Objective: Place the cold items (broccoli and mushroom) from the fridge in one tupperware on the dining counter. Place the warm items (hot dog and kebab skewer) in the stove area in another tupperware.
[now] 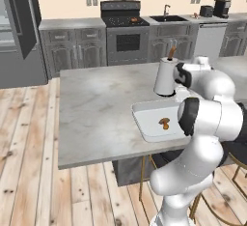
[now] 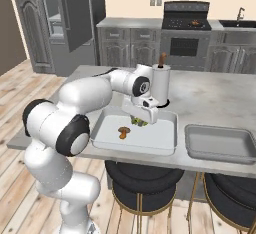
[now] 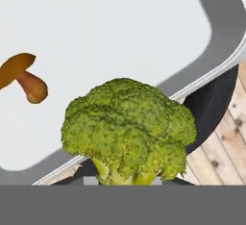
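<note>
1. Left of the scene, the fridge (image 2: 65,18) stands with its door ajar; no cold item can be made out inside it, so the cold half of the task looks nearly done.
2. On the counter (image 1: 96,119), the mushroom (image 2: 123,132) already lies on the floor of the white tub (image 2: 165,145).
3. The gripper (image 2: 140,118) hangs well above that tub's near rim, clamped on the broccoli (image 3: 127,130), whose stalk sits between the fingers in the hand view; the floret is not touching the tub floor.
4. Step in hand, by my reading: dropping the broccoli beside the mushroom. The next move calls for parting the fingers over the tub floor, clear of the rim, then lifting straight out.
5. Just behind the tub stands a white canister (image 2: 161,85), near enough to bump on the way up.
6. Right of it, the grey tub (image 2: 220,150) waits for the warm items; something small and orange sits on the stove (image 2: 187,25).
7. No brand, label or writing can be read anywhere.
</note>
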